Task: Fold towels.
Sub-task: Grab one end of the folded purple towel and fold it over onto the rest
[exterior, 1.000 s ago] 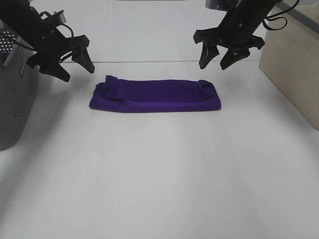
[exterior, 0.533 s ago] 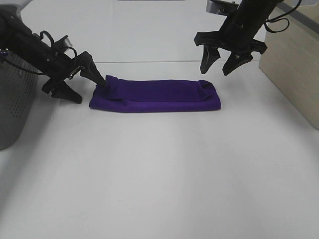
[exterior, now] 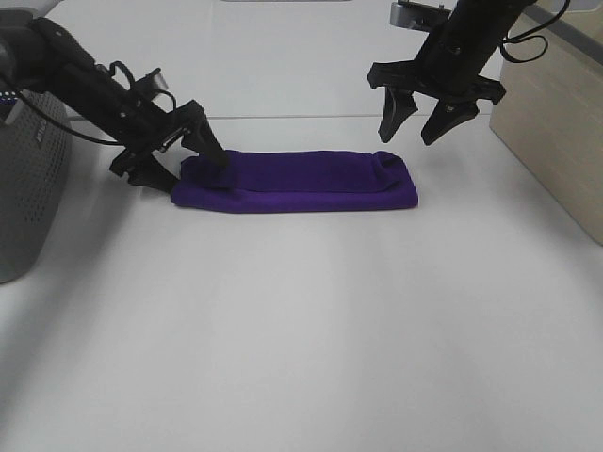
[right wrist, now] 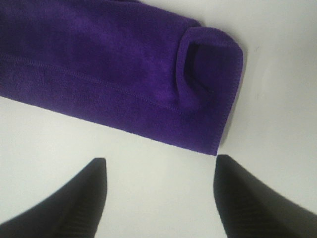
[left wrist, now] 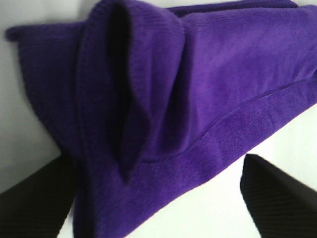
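Observation:
The purple towel (exterior: 292, 181) lies folded into a long narrow strip across the middle of the white table. My left gripper (exterior: 184, 162) is low at the strip's left end, open, one finger on each side of the bunched corner. In the left wrist view the towel (left wrist: 198, 74) fills the frame and reaches in between the spread fingers (left wrist: 34, 203) of the left gripper (left wrist: 158, 208). My right gripper (exterior: 410, 132) hangs open above and just behind the strip's right end, apart from it. The right wrist view shows the towel's rolled corner (right wrist: 208, 64) beyond the right gripper (right wrist: 158, 198).
A grey perforated basket (exterior: 28, 188) stands at the left edge, close in front of the left arm. A pale wooden box (exterior: 556, 122) sits at the right edge. The white tabletop (exterior: 301, 330) stretches wide in front of the towel.
The left gripper has dropped and moved right from beside the basket to the towel's left end, its jaws wider apart. The right gripper has hardly shifted.

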### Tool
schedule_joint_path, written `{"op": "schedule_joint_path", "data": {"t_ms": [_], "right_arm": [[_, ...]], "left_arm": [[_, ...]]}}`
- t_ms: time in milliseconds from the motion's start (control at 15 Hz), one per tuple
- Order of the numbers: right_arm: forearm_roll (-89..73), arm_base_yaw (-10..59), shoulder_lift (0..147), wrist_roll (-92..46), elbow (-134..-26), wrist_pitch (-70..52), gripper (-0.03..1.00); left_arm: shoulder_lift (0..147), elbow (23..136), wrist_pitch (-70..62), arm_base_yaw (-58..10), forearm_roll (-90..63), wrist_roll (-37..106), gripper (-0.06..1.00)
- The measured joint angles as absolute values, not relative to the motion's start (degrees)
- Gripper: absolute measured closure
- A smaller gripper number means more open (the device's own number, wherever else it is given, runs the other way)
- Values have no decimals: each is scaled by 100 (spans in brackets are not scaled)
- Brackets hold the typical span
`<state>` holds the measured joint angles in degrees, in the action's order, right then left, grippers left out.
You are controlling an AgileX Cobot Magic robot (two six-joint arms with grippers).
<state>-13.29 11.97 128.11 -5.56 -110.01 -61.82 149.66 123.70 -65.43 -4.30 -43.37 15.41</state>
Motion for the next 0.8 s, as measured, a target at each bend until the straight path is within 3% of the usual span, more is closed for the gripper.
{"op": "schedule_joint_path", "data": {"t_ms": [133,267,400,467,533,600,800], "right_arm": [[-1329,1197,12811,-556,-11001,-6343,34],[-1329,1197,12811,-556,-11001,-6452,34],[-1329,1197,12811,-556,-11001,-6520,34],[-1329,1197,12811,-556,-11001,-6578,34],[-1329,1197,12811,-556,-11001,-6692,34],[-1329,1197,12806,-556,-11001,-6727,34],[-1329,1197,12674,-556,-11007,-6784,34]], "left_arm": [[15189,12874,-6560,-768,-4016,1238,13],[15510,13573,-6744,-1169,-3713,1014,27],[15573,13671,-6801,-1272,-3696,1003,32],[15607,13699,-6830,-1329,-3667,985,41],[15653,13699,-6870,-1369,-3627,1003,69],[15653,13699,-6887,-1369,-3564,1094,85],[15544,13780,-6939,-1364,-2991,1203,90]]}}
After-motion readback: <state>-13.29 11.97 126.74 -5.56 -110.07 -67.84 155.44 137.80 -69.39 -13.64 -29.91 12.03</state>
